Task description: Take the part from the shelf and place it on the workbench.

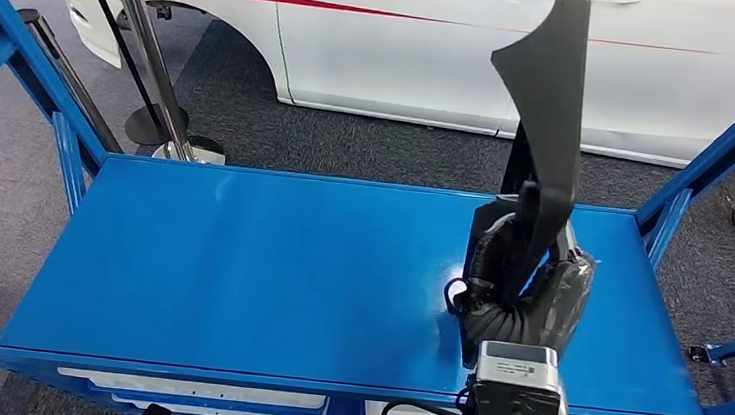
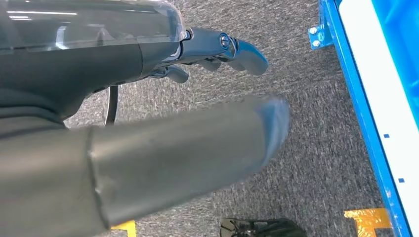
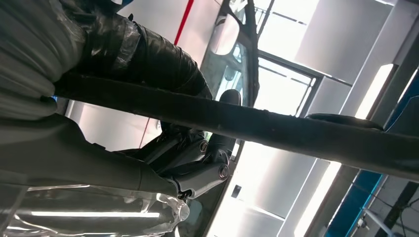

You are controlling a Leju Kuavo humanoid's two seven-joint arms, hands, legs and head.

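The left robot hand (image 2: 222, 49) hangs beside the blue desk (image 1: 238, 266), fingers loosely spread, holding nothing. The right robot hand (image 1: 519, 266) grips the tall black part (image 1: 551, 103) upright over the desk — top-heavy, it could tip or slip once released.

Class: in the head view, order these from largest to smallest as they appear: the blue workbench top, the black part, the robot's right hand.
1. blue workbench top
2. black part
3. right hand, which is farther from the camera, so its true size against the part is unsure.
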